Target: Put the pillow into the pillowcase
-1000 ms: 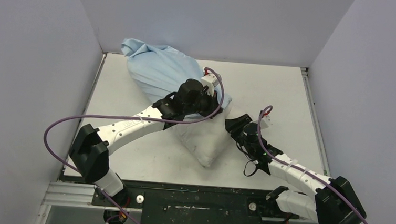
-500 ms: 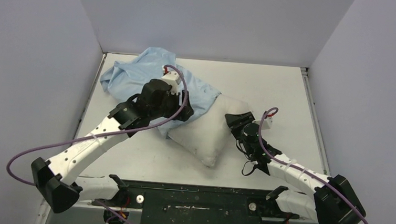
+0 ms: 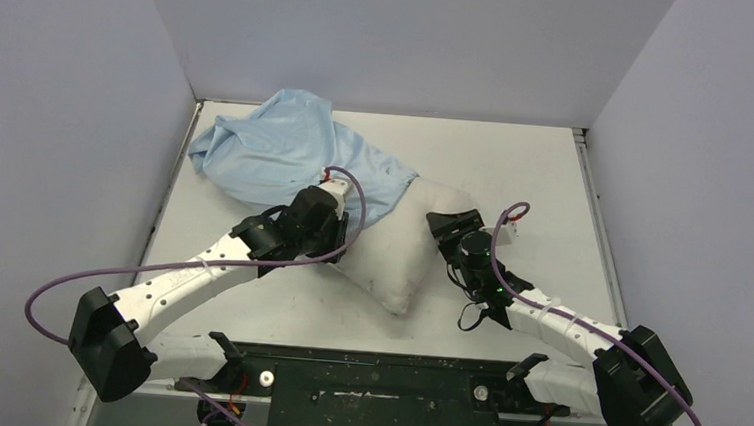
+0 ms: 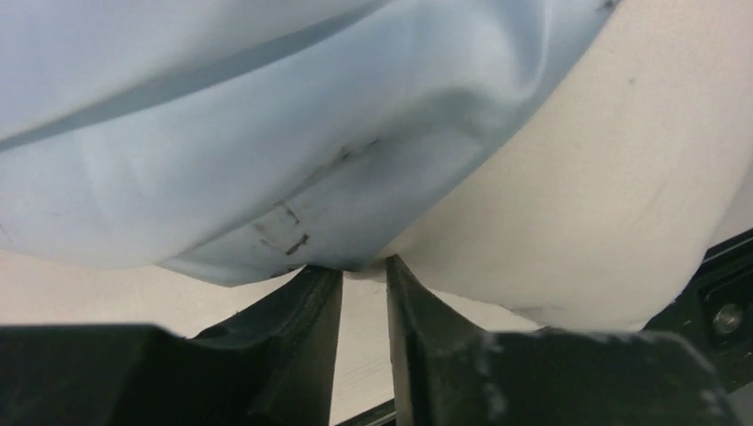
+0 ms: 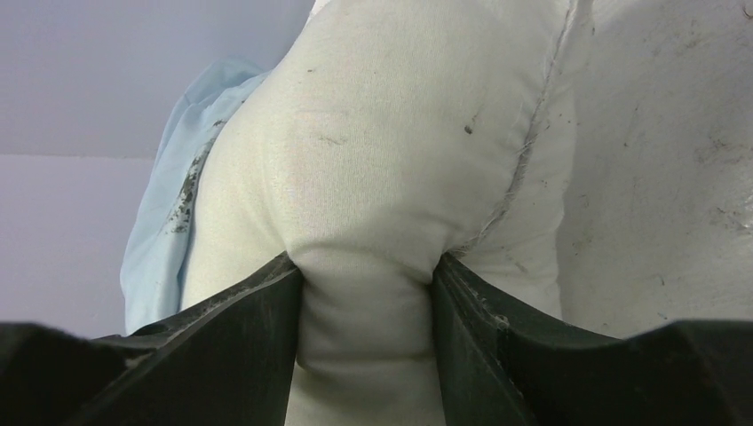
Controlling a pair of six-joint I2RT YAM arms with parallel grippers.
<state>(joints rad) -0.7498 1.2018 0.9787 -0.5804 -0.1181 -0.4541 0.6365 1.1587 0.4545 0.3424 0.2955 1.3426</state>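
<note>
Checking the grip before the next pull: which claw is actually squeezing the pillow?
The right claw: the off-white pillow bulges between its fingers. The left claw only touches the blue pillowcase at its edge.

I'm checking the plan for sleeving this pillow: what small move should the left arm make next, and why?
Probably close the left gripper on the pillowcase hem: its jaws stand slightly apart right at that edge, while the right gripper pinches the pillow, anchoring it.
</note>
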